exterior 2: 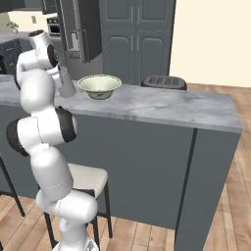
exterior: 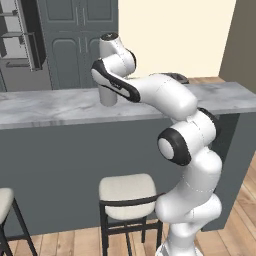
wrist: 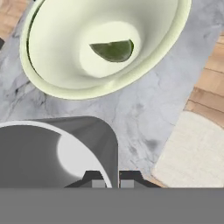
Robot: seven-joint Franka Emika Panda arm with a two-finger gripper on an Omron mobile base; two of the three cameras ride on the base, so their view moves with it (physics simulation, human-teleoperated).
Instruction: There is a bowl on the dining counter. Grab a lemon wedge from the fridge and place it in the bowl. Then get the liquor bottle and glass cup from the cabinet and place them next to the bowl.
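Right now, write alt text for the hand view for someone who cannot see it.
Looking down along the tool, its tips pinch the wall of a grey glass cup over the marble dining counter. Beside the cup sits a pale cream-green bowl holding a green lemon wedge. A cream stool seat and wooden floor lie beyond the counter's edge.

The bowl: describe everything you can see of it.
The bowl is wide, shallow and pale cream-green with a thin rim and a smooth, glazed-looking surface. It stands upright on the grey-white marble dining counter. A dark green lemon wedge lies on its flat bottom. In the hand view, the grey translucent glass cup stands close beside it, with marble showing between the two. The right base view shows its sides tapering to a narrow foot.
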